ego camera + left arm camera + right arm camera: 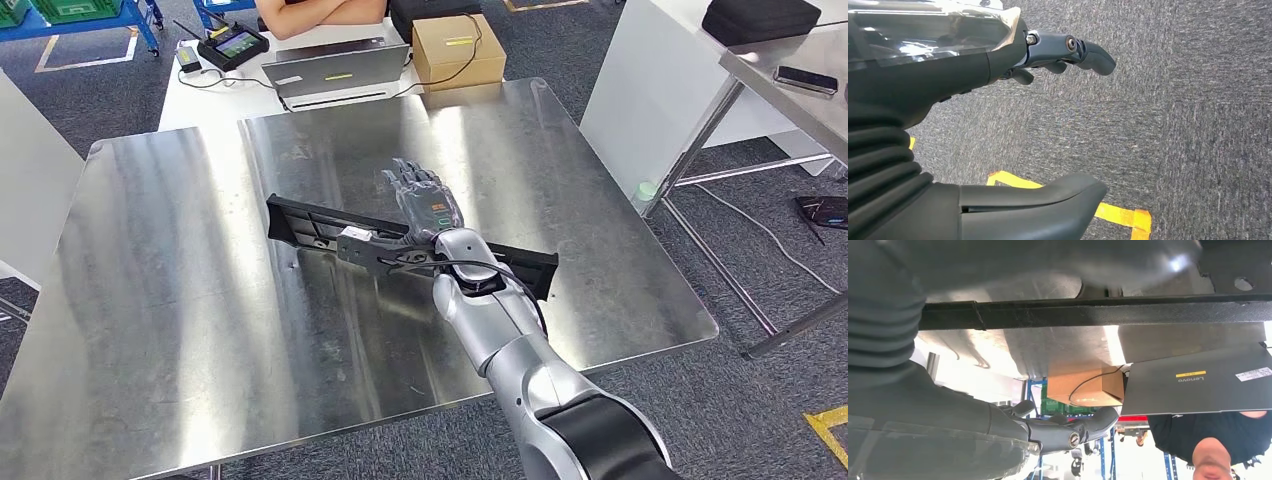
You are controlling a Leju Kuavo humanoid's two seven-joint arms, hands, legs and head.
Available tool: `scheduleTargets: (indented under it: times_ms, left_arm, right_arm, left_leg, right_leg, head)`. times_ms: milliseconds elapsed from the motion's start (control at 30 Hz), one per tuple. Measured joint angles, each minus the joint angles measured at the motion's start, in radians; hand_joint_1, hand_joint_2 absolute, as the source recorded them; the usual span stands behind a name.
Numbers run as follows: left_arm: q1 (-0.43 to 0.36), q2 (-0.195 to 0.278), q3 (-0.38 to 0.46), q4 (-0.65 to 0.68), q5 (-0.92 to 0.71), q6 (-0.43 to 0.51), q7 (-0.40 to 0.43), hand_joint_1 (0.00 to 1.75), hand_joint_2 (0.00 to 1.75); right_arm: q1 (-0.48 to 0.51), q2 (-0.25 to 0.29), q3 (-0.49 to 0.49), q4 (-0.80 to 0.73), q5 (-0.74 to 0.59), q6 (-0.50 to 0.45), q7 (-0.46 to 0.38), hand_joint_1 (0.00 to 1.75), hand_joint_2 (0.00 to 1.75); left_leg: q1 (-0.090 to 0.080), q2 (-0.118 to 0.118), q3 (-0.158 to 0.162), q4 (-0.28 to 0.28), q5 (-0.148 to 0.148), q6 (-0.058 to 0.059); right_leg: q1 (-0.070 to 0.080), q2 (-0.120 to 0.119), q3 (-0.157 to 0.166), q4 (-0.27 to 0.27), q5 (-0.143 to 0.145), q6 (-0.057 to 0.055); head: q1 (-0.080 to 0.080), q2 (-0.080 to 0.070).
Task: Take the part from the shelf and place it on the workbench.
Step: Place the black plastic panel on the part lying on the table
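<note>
The long black plastic part (330,228), a flat ribbed bar with cut-outs, lies diagonally across the middle of the brushed steel workbench (180,300). It seems to rest on the metal along its whole length, so I'd say the placing is as good as done. The right hand (422,198) reaches over the part's middle with its fingers (405,178) stretched forward and apart above the tabletop beyond it. From the right wrist camera the black bar (1098,312) runs clear of the thumb (1083,430), with a gap between them. So that hand looks spread and holds nothing, though the wrist hides the spot where it crosses the part.

The left hand (998,125) hangs at the robot's side over grey carpet (1173,125) marked with yellow tape (1118,212). Its thumb and fingers stand apart and it carries nothing.

At the far edge of the table sit an open grey laptop (335,75) and a brown cardboard box (458,50), and a person with folded arms (320,15) waits behind them.

What remains, by my reckoning, is only for the right arm to lift away without nudging the part.
</note>
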State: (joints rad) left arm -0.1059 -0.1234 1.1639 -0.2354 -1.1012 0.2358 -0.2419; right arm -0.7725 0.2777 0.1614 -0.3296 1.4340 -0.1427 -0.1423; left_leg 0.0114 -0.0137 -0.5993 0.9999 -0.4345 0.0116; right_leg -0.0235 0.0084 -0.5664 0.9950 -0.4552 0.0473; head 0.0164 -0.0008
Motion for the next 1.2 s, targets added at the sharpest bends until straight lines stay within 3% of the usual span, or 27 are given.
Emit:
scheduleTargets:
  times_ms: [1200]
  left_arm:
    - [0.0, 0.0, 0.0, 0.0, 0.0, 0.0, 0.0, 0.0, 0.0]
  right_arm:
    - [0.0, 0.0, 0.0, 0.0, 0.0, 0.0, 0.0, 0.0, 0.0]
  left_leg:
    - [0.0, 0.0, 0.0, 0.0, 0.0, 0.0]
  right_leg:
    - [0.0, 0.0, 0.0, 0.0, 0.0, 0.0]
  head:
    - [0.0, 0.0]
